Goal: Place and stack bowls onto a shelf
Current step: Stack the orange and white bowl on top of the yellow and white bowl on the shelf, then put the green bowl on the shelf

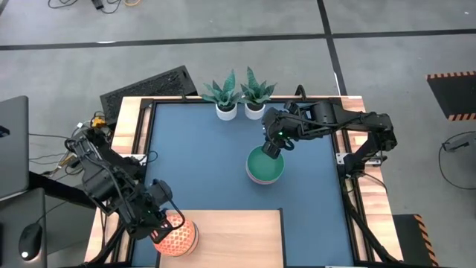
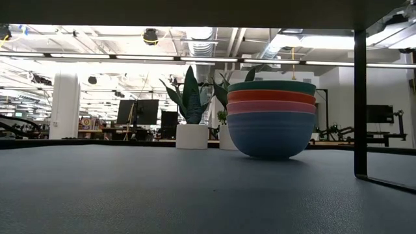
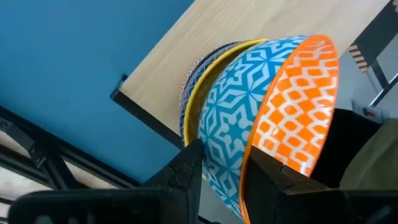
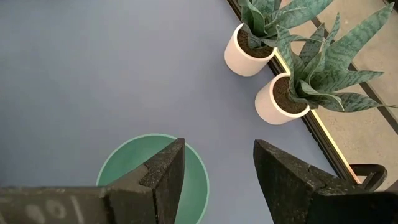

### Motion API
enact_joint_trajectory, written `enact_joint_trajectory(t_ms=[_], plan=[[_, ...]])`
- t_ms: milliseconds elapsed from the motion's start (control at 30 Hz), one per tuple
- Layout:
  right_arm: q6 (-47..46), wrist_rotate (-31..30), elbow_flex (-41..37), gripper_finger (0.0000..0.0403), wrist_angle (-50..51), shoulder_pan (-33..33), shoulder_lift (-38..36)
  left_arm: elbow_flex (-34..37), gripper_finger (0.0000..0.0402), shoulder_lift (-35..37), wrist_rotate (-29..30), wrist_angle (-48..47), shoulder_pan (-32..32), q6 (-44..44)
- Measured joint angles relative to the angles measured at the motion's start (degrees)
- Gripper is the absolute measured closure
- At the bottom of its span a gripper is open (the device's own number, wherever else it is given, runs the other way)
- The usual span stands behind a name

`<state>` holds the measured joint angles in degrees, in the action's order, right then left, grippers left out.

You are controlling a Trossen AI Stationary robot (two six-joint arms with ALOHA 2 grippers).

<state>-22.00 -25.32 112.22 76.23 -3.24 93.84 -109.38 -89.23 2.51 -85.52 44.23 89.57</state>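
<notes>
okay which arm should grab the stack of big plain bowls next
Right. The right gripper hangs open directly over the plain bowl stack on the table, while the left gripper is shut on the patterned bowls at the shelf.

The table stands on a grey concrete floor (image 1: pixel 245 18) crossed by dark seam lines, with an orange-and-black hazard-striped patch (image 1: pixel 451 74) off beyond the table's right side. A dark perforated mat (image 1: pixel 149 89) lies on the floor past the table's far left corner, and a closed grey laptop (image 1: pixel 13 145) sits off to the left. Seen level across the tabletop, the room behind is a large open hall: long ceiling strip lights (image 2: pixel 130 58) glow bright, silver ducts (image 2: pixel 198 45) run overhead, a white column (image 2: pixel 65 104) rises at left, and dark monitors (image 2: pixel 143 112) stand on distant desks.
</notes>
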Motion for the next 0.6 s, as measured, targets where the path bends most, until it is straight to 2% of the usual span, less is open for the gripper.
enact_joint_trajectory(t_ms=[167,467,600], plan=[[0.0,0.0,0.0,0.0187,0.0,0.0,0.0,0.0,0.0293,0.0,0.3,0.3,0.0,-1.5],[0.0,0.0,0.0,0.0187,0.0,0.0,0.0,0.0,0.0204,0.0,0.5,-0.1,0.1,-3.3],[0.0,0.0,0.0,0.0187,0.0,0.0,0.0,0.0,0.0188,0.0,0.5,-0.2,0.0,-2.9]])
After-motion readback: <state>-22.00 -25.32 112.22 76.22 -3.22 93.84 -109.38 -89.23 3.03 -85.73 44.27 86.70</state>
